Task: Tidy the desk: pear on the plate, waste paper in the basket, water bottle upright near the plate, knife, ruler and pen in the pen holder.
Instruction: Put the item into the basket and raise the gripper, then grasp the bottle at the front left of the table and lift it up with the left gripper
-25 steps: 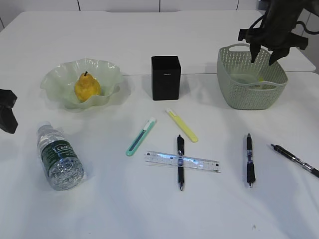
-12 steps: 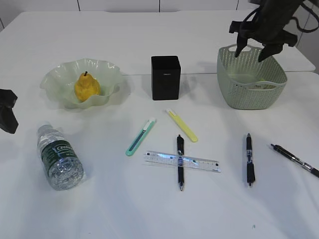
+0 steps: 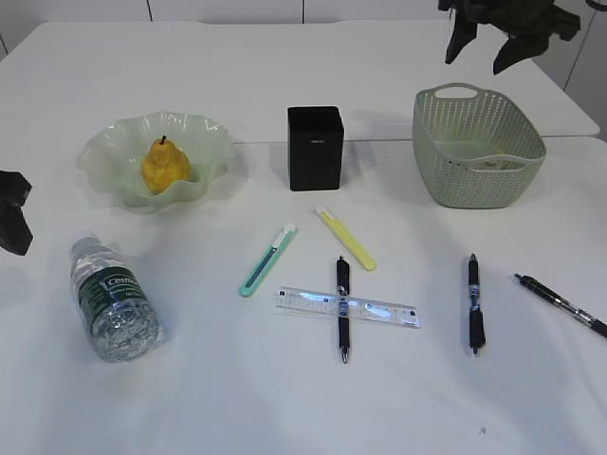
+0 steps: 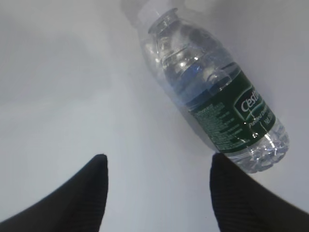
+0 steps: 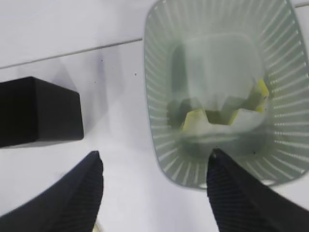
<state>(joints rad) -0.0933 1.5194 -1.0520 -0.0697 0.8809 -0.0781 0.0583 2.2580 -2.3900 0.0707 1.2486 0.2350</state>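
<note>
Paper scraps (image 5: 227, 113), crumpled yellow and white, lie on the floor of the sage-green basket (image 3: 479, 147) at the bench's two o'clock. Right claw (image 3: 484, 52) hangs above it, spread wide, empty; left claw (image 4: 159, 193) likewise, by the toppled bottle (image 4: 217, 92).

White matte tabletop (image 3: 190, 408) fills nearly whole exterior view; thin dark seam (image 3: 256, 142) crosses it left to right at mid-depth, far slab ending in rounded corners. Behind, strip of white wall or cabinet fronts (image 3: 228, 9) split by dark vertical gaps. Light soft, even, from above; shadows faint, short, blurred on pale surface
</note>
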